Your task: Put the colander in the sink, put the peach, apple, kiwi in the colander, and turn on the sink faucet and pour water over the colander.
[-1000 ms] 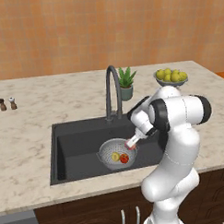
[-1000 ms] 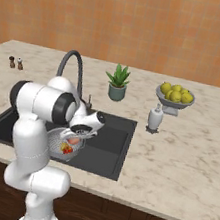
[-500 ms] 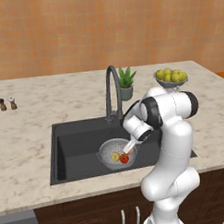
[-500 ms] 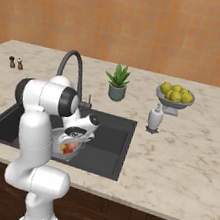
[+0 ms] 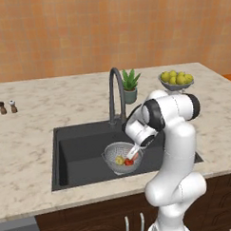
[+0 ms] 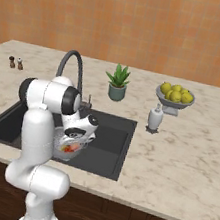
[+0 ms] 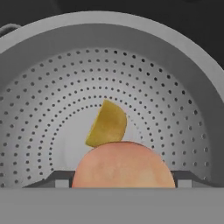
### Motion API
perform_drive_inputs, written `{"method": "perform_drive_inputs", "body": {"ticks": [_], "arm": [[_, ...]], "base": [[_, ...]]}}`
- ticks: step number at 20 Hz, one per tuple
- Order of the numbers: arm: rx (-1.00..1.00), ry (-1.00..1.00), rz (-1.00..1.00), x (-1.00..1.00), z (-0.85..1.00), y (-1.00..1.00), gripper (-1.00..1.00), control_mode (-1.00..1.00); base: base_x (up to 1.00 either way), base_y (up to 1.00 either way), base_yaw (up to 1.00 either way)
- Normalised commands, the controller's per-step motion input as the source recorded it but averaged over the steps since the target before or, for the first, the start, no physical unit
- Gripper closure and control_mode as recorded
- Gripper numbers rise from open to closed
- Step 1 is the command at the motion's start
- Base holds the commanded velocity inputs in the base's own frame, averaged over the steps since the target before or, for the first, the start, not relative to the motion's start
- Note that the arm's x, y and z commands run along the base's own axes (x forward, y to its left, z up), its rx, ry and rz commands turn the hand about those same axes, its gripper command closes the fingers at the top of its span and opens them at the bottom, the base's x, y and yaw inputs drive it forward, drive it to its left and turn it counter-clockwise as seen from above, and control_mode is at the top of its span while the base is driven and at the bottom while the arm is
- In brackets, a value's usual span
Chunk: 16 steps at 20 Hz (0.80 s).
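I see one colander (image 5: 122, 157) standing upright in the sink (image 5: 81, 152), mouth up, near the basin's middle; being round, it has no long axis I can name, and one small side handle (image 7: 8, 29) shows at the upper left of the hand view. One sink faucet (image 5: 115, 93) rises behind the basin on the table (image 5: 32, 135), its arched spout curving forward over the sink.

My gripper (image 5: 132, 156) reaches down into the colander. The fingers (image 7: 57, 180) stand wide, one at each side of the peach (image 7: 123, 165), which lies between them; I cannot tell whether they press on it or merely flank it.

Inside the colander I count three fruits: one peach, one kiwi (image 7: 107, 124) just beyond it, and one red apple (image 5: 129, 162).

On the table: one fruit bowl (image 6: 174, 96) of heaped yellow-green fruits, one potted plant (image 6: 118, 84), one white bottle (image 6: 154, 118), two small shakers (image 5: 7, 107).
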Motion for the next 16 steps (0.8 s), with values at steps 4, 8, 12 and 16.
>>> {"method": "perform_drive_inputs", "body": {"ticks": [4, 8, 12, 16], "arm": [[0.00, -0.05, 0.00, -0.05, 0.05, 0.00, -1.00, -1.00], [0.00, -0.02, 0.00, -0.16, 0.27, 0.00, -1.00, -1.00], [0.00, -0.01, 0.00, -0.25, 0.39, 0.00, -1.00, -1.00], [0.00, -0.05, 0.00, -0.19, 0.50, 0.01, -1.00, -1.00]], "base": [[0.00, 0.00, 0.00], [0.00, 0.00, 0.00], [0.00, 0.00, 0.00], [0.00, 0.00, 0.00]]}}
